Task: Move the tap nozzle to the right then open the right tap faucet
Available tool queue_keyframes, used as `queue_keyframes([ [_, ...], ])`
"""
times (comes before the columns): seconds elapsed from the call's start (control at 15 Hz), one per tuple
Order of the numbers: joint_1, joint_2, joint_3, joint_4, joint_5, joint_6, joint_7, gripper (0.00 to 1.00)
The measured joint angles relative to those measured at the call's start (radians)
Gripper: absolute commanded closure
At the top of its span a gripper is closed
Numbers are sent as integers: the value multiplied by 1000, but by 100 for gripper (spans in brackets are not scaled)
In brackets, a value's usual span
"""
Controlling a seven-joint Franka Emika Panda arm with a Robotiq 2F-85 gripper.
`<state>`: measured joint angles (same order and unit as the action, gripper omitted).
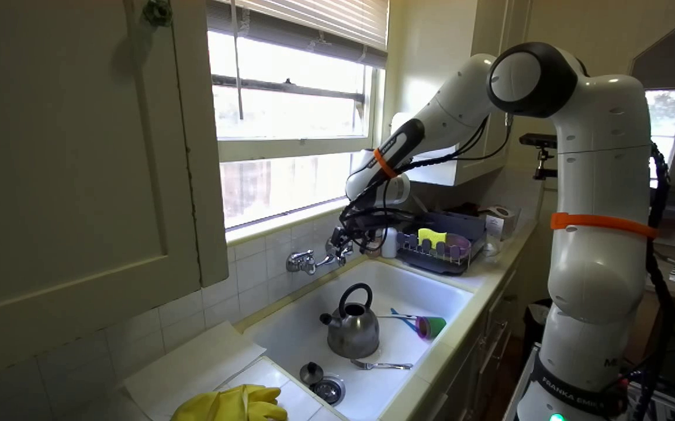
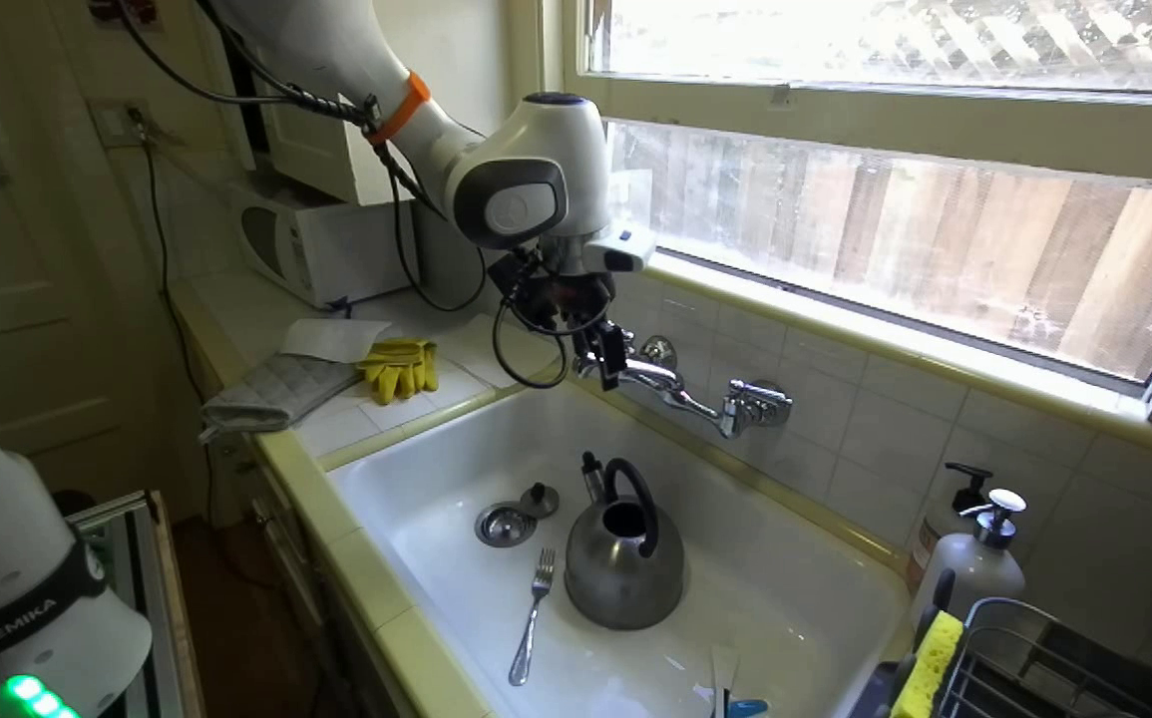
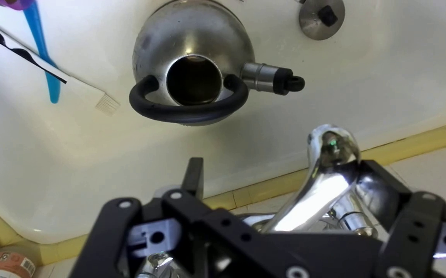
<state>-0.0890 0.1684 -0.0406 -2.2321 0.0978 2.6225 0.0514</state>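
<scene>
Gripper was unclenched, jaws wide; in wrist view tap nozzle lay between them, just beside right-hand one; contact unclear.

Tap nozzle: silver
Pincer: black and silver
Kettle: grey, black handle
Sink: white
Table: tiled white, yellow edge
Gloves: yellow
Arm: white, orange bands
</scene>
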Motion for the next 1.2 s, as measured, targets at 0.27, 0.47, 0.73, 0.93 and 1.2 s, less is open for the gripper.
queue_keyframes([
  [0.27,2,6,0,4,-2,0,-22,0],
  [0.47,6,19,0,9,-11,1,-28,0],
  [0.73,8,43,-3,12,-41,3,-27,0],
  [0.93,8,53,-14,11,-60,6,-27,0],
  [1.2,8,52,-32,4,-90,24,-27,0],
])
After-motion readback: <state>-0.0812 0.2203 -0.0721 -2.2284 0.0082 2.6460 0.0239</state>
